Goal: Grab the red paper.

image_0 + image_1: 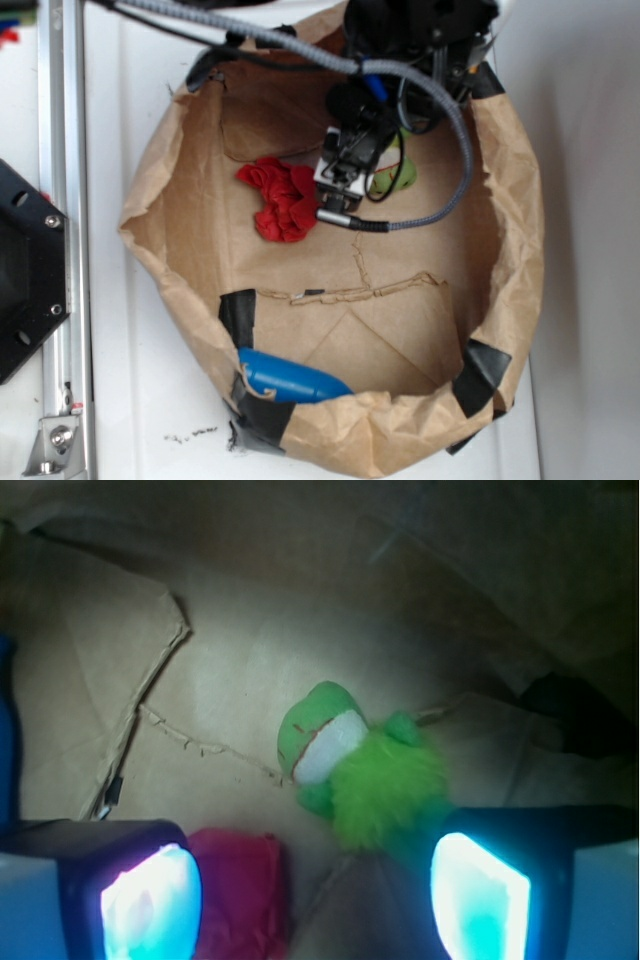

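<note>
The red paper is a ruffled wad lying on the floor of a brown paper bag, left of centre. My gripper hangs over the bag floor just right of it, between the paper and a green plush toy. In the wrist view the gripper stands open. The red paper shows right beside the left pad, but lies below the gripper. The green plush toy lies ahead, near the right pad. Nothing is held.
The brown paper bag's rolled wall rings the whole work area, with black tape patches. A smooth blue oblong thing lies against the near wall. A metal rail and a black mount stand left of the bag.
</note>
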